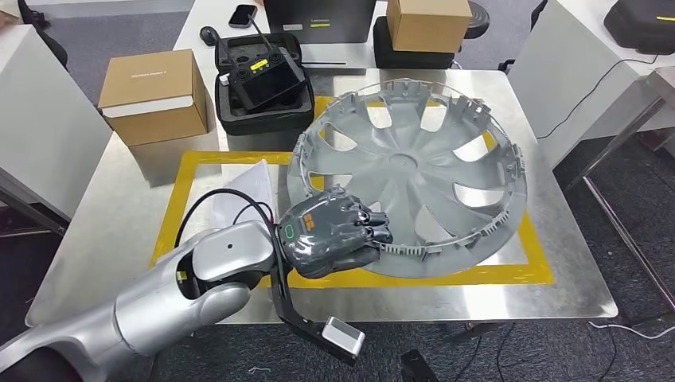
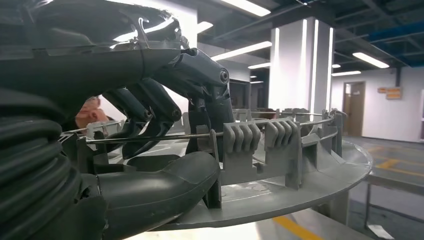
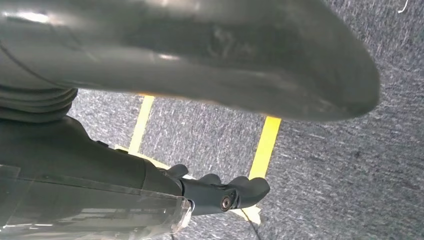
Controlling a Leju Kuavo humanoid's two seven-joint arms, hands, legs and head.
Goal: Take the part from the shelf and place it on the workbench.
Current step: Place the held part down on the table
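A grey wheel cover (image 1: 414, 167) is held inner side up above the metal workbench (image 1: 111, 239), over a yellow tape frame (image 1: 493, 274). My left hand (image 1: 334, 231) grips its near rim. In the left wrist view the thumb (image 2: 160, 185) sits against the outer side of the clip wall of the wheel cover (image 2: 300, 180) and the dark fingers (image 2: 200, 80) reach over the wire ring from above. My right hand (image 3: 100, 180) hangs over grey carpet, its fingers (image 3: 235, 192) loosely apart and holding nothing.
A cardboard box (image 1: 155, 95) and an open black case with a controller (image 1: 259, 79) stand behind the frame. White paper (image 1: 247, 187) lies beside my left hand. A second box (image 1: 428, 22) and a phone (image 1: 242, 14) are further back. A person (image 2: 90, 112) shows past the cover.
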